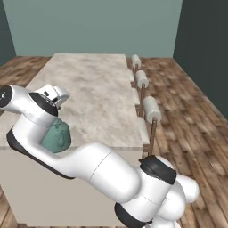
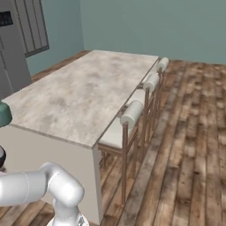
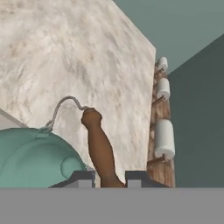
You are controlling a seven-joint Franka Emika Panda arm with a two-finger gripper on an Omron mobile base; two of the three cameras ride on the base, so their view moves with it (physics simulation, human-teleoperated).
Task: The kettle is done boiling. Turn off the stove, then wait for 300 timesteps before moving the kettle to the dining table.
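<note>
My gripper (image 3: 110, 177) is shut on the brown handle (image 3: 98, 140) of the teal-green kettle (image 3: 35, 159). A thin wire arch runs from the handle's far end back to the kettle body. The kettle (image 1: 57, 136) sits at the near left corner of the dining table (image 1: 98, 89), partly hidden behind my white arm. Its edge also peeks in as the kettle (image 2: 3, 114) at the left border of the right base view, beside the dining table (image 2: 84, 92). Whether it rests on the marbled top (image 3: 87, 52) or hangs just above it, I cannot tell. The stove is out of view.
Three stools with white rolled backrests (image 1: 151, 109) line the table's right side, also seen as stools (image 2: 132, 114) and stools (image 3: 164, 140). Wooden floor (image 2: 190, 145) spreads to the right. A tall grey appliance (image 2: 13, 44) stands at the far left.
</note>
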